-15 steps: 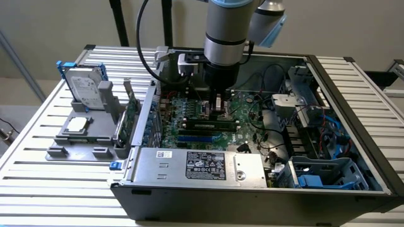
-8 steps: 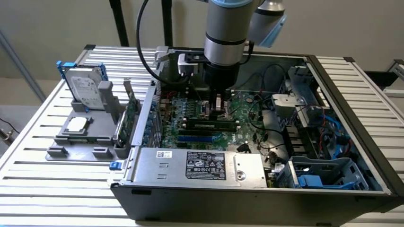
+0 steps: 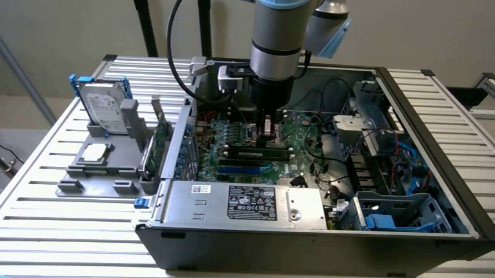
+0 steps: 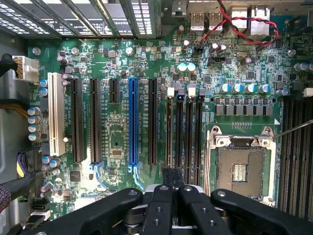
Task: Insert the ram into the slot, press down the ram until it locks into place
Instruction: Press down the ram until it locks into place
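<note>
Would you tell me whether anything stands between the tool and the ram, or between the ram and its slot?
Nothing visible does. The tool hangs right over the ram, which lies along the black memory slots; the loose cables sit off to the exterior view's right.

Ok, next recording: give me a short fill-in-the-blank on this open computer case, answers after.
1. Among the long expansion slots, one is white and one is ___.
2. The hard drive stands in a grey holder to the exterior view's ___ of the computer case.
3. The gripper hangs over the green ___ inside the case.
Missing words: blue; left; motherboard.
</note>
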Tool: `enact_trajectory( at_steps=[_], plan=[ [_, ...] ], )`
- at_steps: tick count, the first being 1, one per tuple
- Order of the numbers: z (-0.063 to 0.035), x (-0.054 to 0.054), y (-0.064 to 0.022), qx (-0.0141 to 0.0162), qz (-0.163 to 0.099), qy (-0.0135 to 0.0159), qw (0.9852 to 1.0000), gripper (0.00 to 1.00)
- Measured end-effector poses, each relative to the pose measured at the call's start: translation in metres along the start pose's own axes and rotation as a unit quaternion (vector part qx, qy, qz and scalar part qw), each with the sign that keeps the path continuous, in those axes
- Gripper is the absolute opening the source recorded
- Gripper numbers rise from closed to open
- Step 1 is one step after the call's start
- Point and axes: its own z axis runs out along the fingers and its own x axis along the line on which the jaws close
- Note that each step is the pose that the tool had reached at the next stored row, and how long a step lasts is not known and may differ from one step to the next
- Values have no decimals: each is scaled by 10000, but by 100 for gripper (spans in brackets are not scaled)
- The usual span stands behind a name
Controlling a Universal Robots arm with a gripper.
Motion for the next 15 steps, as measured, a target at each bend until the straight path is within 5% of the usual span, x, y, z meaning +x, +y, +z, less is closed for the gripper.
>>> enact_trajectory(
  at_steps=[15],
  plan=[
    [119, -48, -78, -69, -2, 1, 10000, 11]
  ],
)
